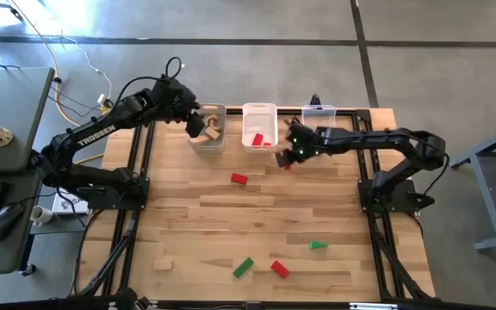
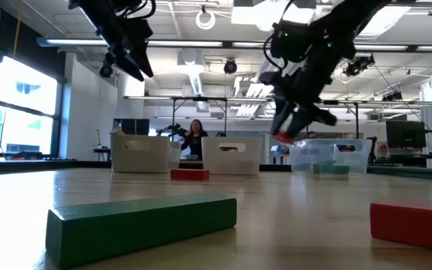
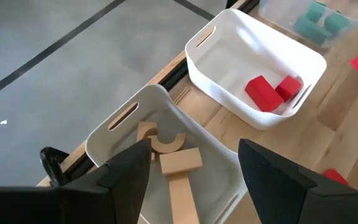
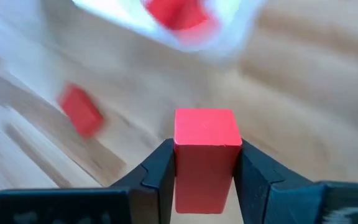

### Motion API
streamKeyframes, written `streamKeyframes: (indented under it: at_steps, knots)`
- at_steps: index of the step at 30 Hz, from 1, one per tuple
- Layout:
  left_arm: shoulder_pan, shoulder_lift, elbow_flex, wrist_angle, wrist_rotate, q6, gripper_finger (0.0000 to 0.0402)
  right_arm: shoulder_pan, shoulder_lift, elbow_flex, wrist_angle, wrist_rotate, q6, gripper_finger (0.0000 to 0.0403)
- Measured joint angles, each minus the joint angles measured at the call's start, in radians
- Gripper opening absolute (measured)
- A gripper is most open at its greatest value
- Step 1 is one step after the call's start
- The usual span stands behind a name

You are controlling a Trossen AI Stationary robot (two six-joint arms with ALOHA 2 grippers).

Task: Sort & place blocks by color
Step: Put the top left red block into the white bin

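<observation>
Wooden tabletop w/ three bins along the far edge: left bin (image 1: pixel 207 138) has plain wood pcs, middle bin (image 1: pixel 259 127) reds, right bin (image 1: pixel 319 112) greens, so each colour gets its own. Right gripper (image 4: pixel 205 163) is closed on a red block (image 4: pixel 206 149), hanging just right of the middle bin's near corner, probably headed for it. Left gripper (image 3: pixel 194 168) hovers over the left bin, jaws wide, holding nothing. Loose blocks: red one (image 1: pixel 238 179) mid-table; green (image 1: pixel 243 268), red (image 1: pixel 279 269), green (image 1: pixel 318 245) near the front edge.
</observation>
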Motion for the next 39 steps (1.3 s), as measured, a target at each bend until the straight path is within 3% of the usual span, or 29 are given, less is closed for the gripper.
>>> streamKeyframes:
  at_steps: [8,14,19,27,33,39]
  knots:
    - [0.000,0.000,0.000,-0.003,0.000,-0.055,0.0230,-0.084,0.000,0.079,0.083,-0.017,-0.123,0.0104]
    - [0.000,0.000,0.000,-0.007,0.000,-0.100,0.0230,-0.134,0.000,0.091,0.261,-0.015,-0.177,0.0104]
    - [0.000,0.000,0.000,-0.064,0.000,-0.104,0.0230,-0.143,0.000,0.091,0.380,0.052,-0.236,0.0104]
    - [-0.001,0.000,-0.021,-0.133,0.008,-0.122,0.0230,-0.114,0.000,0.091,0.591,0.128,-0.497,0.0104]
    - [-0.028,0.001,-0.027,-0.179,0.008,-0.123,0.0230,-0.095,0.015,0.093,0.596,0.140,-0.611,0.0104]
    - [-0.055,0.001,-0.027,-0.191,0.005,-0.123,0.0230,-0.087,0.115,0.092,0.584,0.093,-0.582,0.0104]
